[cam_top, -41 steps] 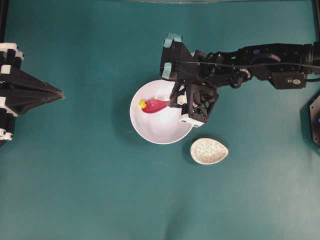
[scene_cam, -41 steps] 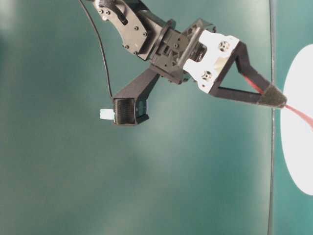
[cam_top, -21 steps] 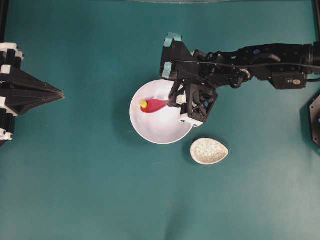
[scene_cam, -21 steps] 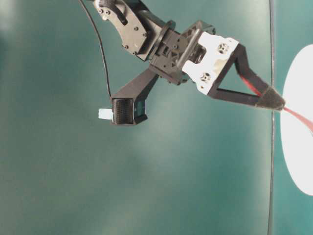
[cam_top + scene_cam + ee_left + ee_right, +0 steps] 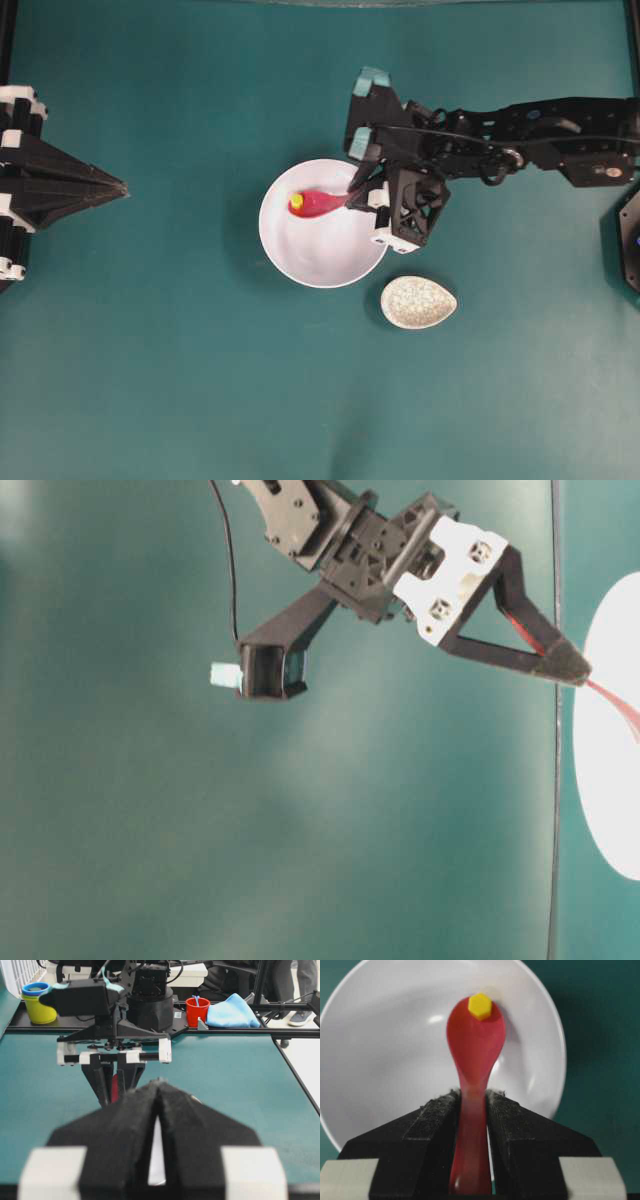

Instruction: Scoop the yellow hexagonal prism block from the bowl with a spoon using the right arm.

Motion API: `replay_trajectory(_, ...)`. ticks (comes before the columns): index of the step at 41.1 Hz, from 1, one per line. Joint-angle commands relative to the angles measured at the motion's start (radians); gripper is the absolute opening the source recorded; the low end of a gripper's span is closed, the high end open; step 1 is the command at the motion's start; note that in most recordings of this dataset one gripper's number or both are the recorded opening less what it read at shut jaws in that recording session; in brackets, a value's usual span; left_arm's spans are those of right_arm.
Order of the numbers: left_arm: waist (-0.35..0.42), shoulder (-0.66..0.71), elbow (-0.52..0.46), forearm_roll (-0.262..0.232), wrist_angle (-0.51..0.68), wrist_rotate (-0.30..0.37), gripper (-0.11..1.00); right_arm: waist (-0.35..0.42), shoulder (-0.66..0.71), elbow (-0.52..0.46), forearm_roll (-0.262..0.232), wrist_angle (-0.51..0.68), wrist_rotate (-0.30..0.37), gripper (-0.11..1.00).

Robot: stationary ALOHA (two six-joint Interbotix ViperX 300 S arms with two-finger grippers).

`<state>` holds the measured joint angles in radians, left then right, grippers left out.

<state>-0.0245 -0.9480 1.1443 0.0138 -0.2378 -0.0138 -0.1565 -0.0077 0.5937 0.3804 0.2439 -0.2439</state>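
Note:
The pink-red spoon [image 5: 475, 1045] is clamped by its handle in my right gripper [image 5: 472, 1097], which is shut on it. The yellow hexagonal prism block [image 5: 480, 1006] lies at the far tip of the spoon's scoop, over the white bowl [image 5: 380, 1060]. In the overhead view the spoon [image 5: 320, 203] reaches left over the bowl [image 5: 320, 255] with the block [image 5: 297, 201] at its tip, and the right gripper [image 5: 362, 192] is at the bowl's upper right rim. My left gripper [image 5: 122, 187] rests shut at the table's left edge, holding nothing.
A small speckled oval spoon rest [image 5: 418, 302] lies on the teal table just below and right of the bowl. Beyond the table's far edge, the left wrist view shows a red cup [image 5: 197, 1011], a blue cloth [image 5: 232, 1012] and a yellow container [image 5: 37, 1004].
The right arm has drawn back slightly to the right at the same height, keeping the spoon with the yellow block on its tip over the bowl. The left arm has stayed still.

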Motion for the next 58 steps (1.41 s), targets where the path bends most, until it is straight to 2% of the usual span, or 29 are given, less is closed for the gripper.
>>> replay_trajectory(1,0.003,0.005,-0.031,0.003,-0.003,0.002,0.03,0.012,-0.048,0.008,0.002,-0.035,0.003,0.25)
replay_trajectory(38,0.003,0.006,-0.031,0.003,-0.003,0.002,0.03,0.086,-0.147,0.173,0.002,-0.311,0.006,0.25)
replay_trajectory(51,0.003,0.005,-0.031,0.003,-0.003,0.002,0.03,0.132,-0.169,0.276,0.002,-0.497,0.005,0.25)
replay_trajectory(58,0.003,0.005,-0.031,0.003,-0.005,0.0,0.03,0.15,-0.17,0.311,0.002,-0.56,0.005,0.25)
